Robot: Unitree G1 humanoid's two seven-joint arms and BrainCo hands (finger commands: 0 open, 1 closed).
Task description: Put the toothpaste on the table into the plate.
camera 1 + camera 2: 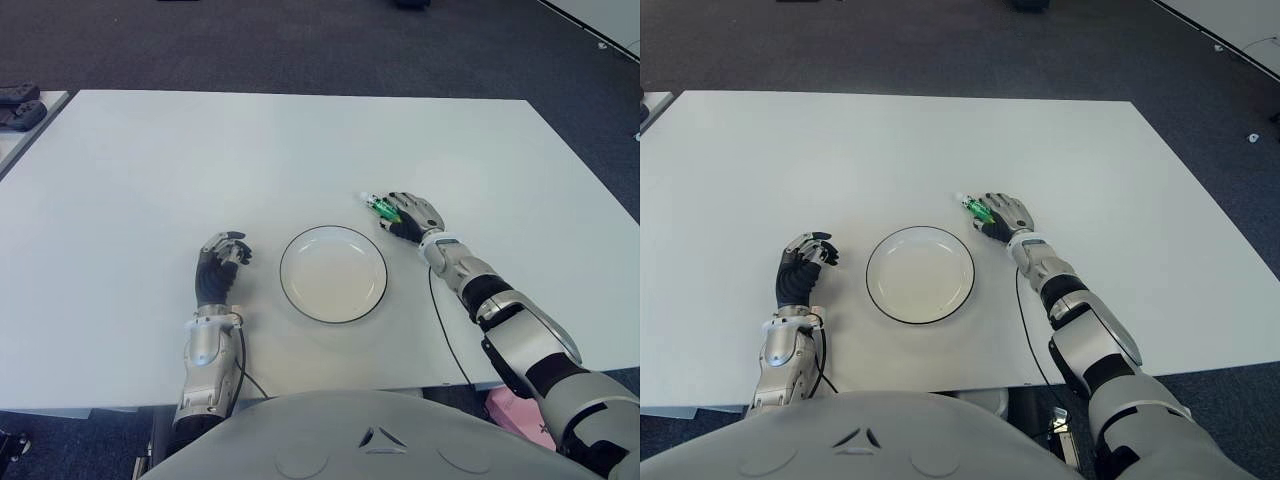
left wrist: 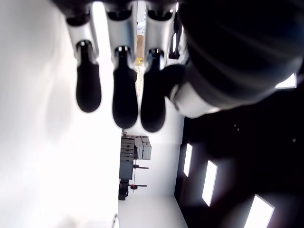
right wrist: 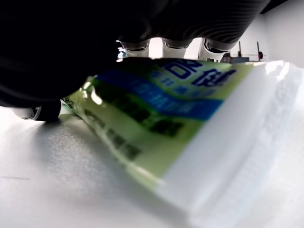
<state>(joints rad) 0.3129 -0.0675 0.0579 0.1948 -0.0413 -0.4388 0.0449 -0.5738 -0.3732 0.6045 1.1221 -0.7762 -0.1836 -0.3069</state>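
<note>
right hand [image 1: 412, 214] fingers open over toothpaste [image 1: 380, 207], tube low on surface [image 1: 300, 140]; a shallow grip may slip before plate [image 1: 333, 273]; left hand [image 1: 220, 265] loosely curled, empty

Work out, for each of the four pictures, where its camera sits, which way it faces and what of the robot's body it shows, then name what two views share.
Left eye view: on the head, looking down at the table; shows both arms, left hand beside the plate.
Right eye view: same head, slightly aside; same scene.
Left wrist view: on the left wrist, along its curled fingers, empty.
Right wrist view: on the right wrist, under the right hand, close on the toothpaste.
Shared: right wrist and eye views show the toothpaste.
</note>
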